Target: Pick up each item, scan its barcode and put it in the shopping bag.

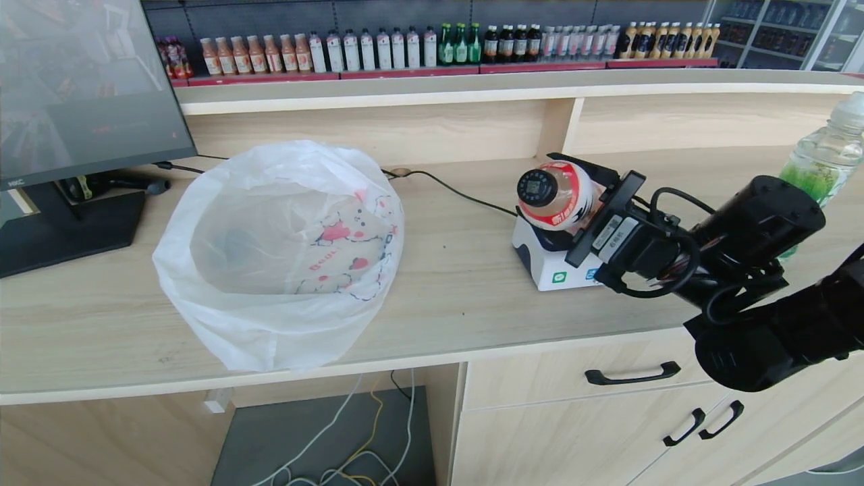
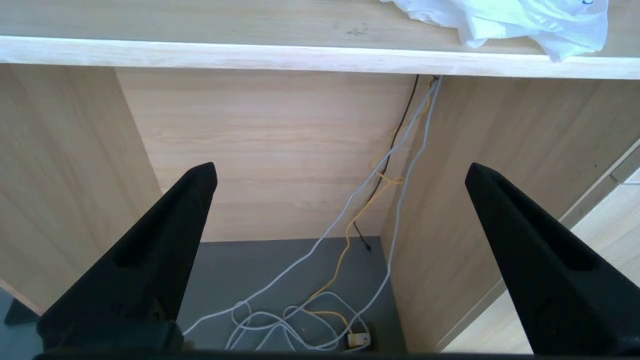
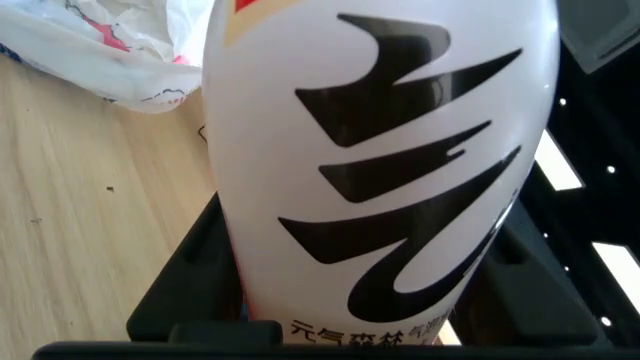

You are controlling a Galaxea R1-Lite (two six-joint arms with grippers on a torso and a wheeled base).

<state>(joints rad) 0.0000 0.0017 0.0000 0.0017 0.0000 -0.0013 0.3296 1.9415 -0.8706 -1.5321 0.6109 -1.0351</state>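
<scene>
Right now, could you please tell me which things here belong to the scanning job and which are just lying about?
Job: red-and-white bottle in the right claw, scanner, shopping bag, green-labelled bottle (likely next).
Lying about: monitor, cable, shelf bottles.

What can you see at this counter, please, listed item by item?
shopping bag: one, translucent white, counter left.
scanner: one, white, counter, right of shopping bag.
bottle: one, white and red, sideways over the scanner.
monitor: one, dark, far left.
clear bottle: one, green label, far right.
shelf bottles: many, mixed, back shelf.
cables: several, white and yellow, under counter.
left gripper: one, black, open, below counter edge.
right gripper: one, black, shut on the bottle.
</scene>
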